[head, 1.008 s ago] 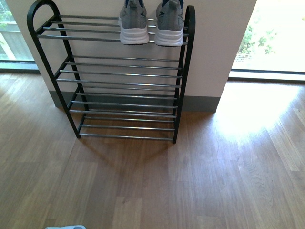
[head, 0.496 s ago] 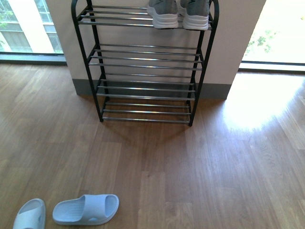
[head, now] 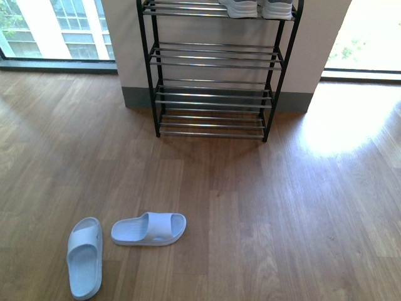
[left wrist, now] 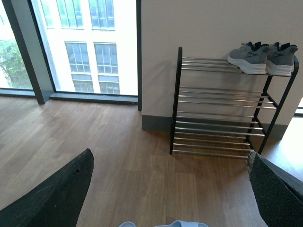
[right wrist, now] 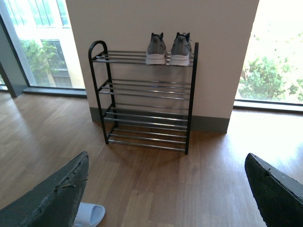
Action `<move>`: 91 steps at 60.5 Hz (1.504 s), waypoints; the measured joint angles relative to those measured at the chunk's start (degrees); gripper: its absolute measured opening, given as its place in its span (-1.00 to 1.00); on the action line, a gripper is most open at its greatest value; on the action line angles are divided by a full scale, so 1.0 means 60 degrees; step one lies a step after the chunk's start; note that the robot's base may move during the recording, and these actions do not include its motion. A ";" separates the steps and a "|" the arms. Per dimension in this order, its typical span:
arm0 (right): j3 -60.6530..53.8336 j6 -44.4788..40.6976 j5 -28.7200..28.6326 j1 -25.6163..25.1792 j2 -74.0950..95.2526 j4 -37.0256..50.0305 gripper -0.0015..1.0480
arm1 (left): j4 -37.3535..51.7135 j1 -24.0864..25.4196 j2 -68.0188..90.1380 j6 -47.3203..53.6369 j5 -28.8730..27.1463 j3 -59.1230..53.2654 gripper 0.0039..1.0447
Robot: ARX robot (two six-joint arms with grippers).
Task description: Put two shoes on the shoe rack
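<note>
- Lying on floor (head: 282, 219): left slide (head: 84, 258) lengthwise, toe toward rack (head: 213, 94); right slide (head: 149, 228) crosswise, toe rightward.
- Spread wide, holding nothing: left gripper (left wrist: 169, 156), right gripper (right wrist: 165, 156).

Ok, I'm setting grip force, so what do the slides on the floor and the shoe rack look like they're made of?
Pale-blue slides: probably soft moulded rubber or foam. The finish is matte, and each looks like one piece with no visible seams.
Shoe rack: looks like metal, with a thin black-coated frame and shiny chrome-like bars that catch the light.
</note>
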 joint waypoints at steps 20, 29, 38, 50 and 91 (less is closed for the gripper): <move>0.0000 0.0000 -0.0004 0.0000 -0.0011 0.0000 0.82 | 0.0000 0.0000 0.0000 0.0000 -0.0004 0.0004 0.83; 0.0000 0.0000 0.0011 0.0000 -0.0018 -0.0004 0.82 | 0.0000 0.0000 0.0000 0.0000 0.0000 0.0004 0.83; 0.0000 0.0000 -0.0073 -0.0004 -0.0015 -0.0004 0.82 | -0.0004 0.0000 0.0000 -0.0004 -0.0066 0.0000 0.83; 0.0000 0.0000 -0.0044 -0.0007 -0.0011 -0.0007 0.82 | -0.0004 0.0000 0.0000 -0.0004 -0.0033 0.0000 0.83; 0.0000 0.0000 -0.0007 -0.0004 -0.0015 -0.0007 0.82 | -0.0004 0.0004 0.0000 0.0007 -0.0007 0.0000 0.83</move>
